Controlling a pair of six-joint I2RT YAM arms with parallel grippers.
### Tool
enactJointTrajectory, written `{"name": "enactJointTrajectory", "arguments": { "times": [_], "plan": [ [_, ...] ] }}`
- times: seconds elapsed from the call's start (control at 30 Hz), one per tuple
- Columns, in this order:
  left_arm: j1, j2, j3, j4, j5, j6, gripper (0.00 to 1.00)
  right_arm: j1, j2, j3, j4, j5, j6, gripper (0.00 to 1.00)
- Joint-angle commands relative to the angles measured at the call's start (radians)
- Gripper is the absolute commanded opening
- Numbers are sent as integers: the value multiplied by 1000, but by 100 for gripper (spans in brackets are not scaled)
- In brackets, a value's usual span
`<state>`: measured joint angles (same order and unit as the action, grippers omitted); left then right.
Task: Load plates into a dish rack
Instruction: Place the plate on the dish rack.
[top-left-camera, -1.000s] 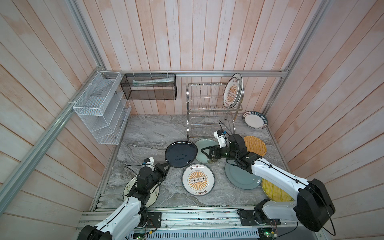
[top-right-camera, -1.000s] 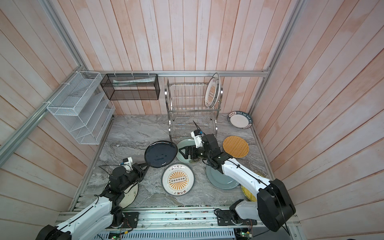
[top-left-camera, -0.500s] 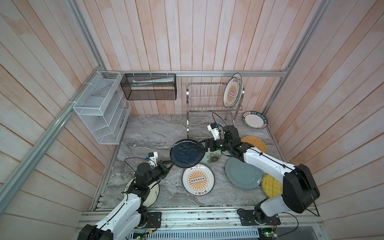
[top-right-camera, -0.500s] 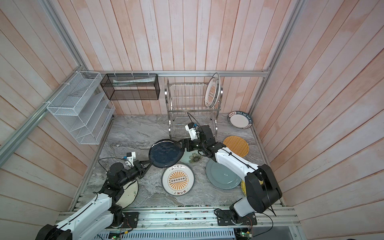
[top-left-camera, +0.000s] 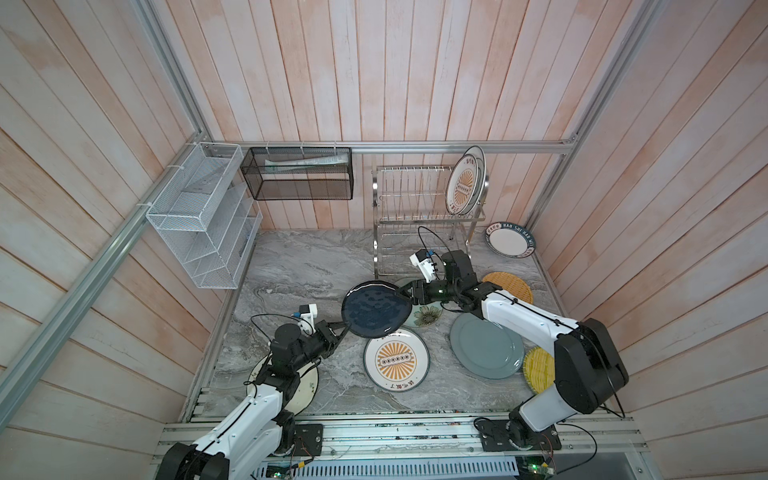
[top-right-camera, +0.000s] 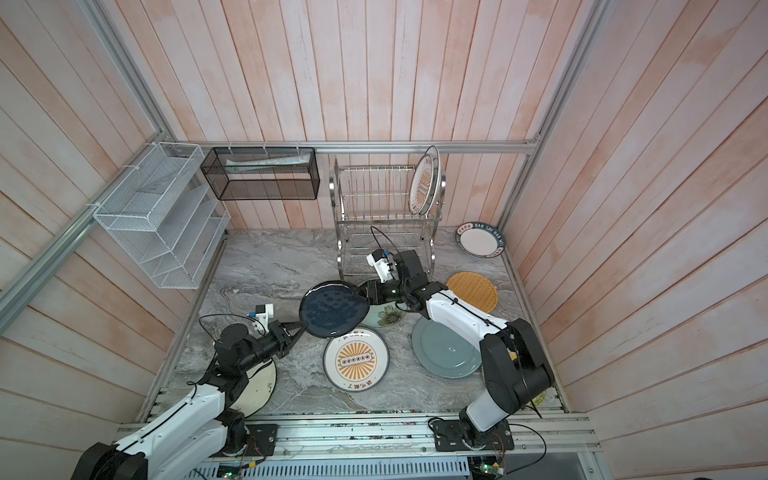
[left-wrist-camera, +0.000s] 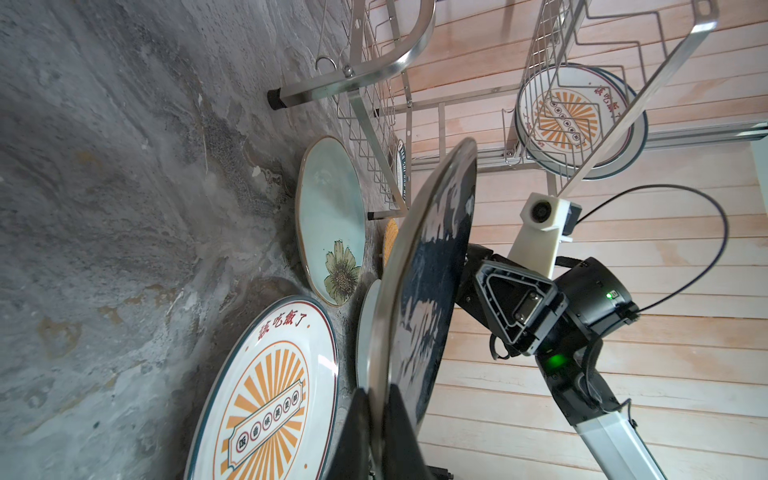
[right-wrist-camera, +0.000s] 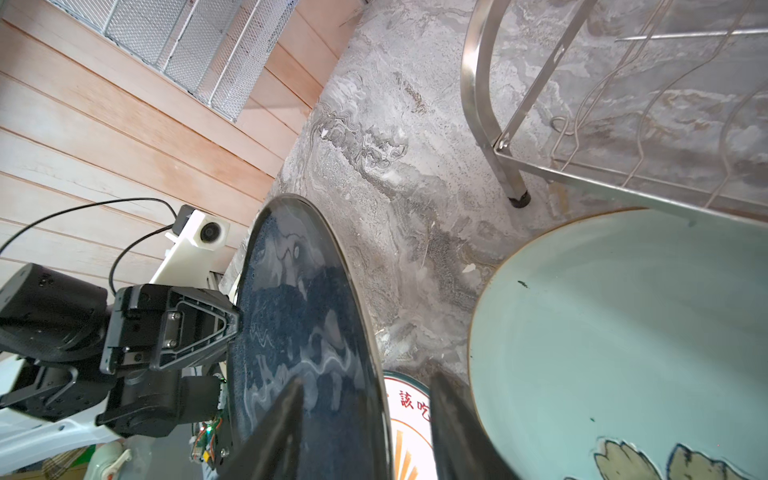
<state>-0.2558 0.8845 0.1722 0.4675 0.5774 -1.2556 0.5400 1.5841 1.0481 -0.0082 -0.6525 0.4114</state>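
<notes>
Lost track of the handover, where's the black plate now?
In both top views the black plate is up above mid-table, pinched by the left gripper, with the right gripper straddling its opposite rim, in front of the dish rack.

Both top views hang high on the robot's side, far off, looking steeply down over the whole grey marble tabletop toward the pink wooden plank back wall. The wrist views sit close and low, facing each other across the glossy black round plate; both also catch the shiny steel wire dish rack.
</notes>
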Motion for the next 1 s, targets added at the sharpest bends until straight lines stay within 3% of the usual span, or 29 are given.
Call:
{"name": "enactJointTrajectory", "arguments": {
  "times": [0.0,0.23,0.43,0.7,0.77,0.83,0.93,0.97],
  "plan": [
    [4,-17,55,158,39,14,0,3,18,30,-9,-30,-6,41],
    [4,-13,54,160,36,19,0,6,22,29,-3,-55,5,24],
    [5,1,57,152,33,36,0,11,2,22,5,-67,23,1],
    [7,0,86,94,24,93,1,16,-63,-8,51,-54,71,0],
    [9,-1,97,77,25,109,25,16,-81,-13,58,-43,80,0],
    [18,4,114,73,39,126,60,15,-102,-22,65,-17,91,0],
    [29,5,138,46,50,149,93,15,-131,-29,61,36,102,0],
    [34,3,146,31,50,157,100,14,-142,-31,63,54,107,0]
  ]
}}
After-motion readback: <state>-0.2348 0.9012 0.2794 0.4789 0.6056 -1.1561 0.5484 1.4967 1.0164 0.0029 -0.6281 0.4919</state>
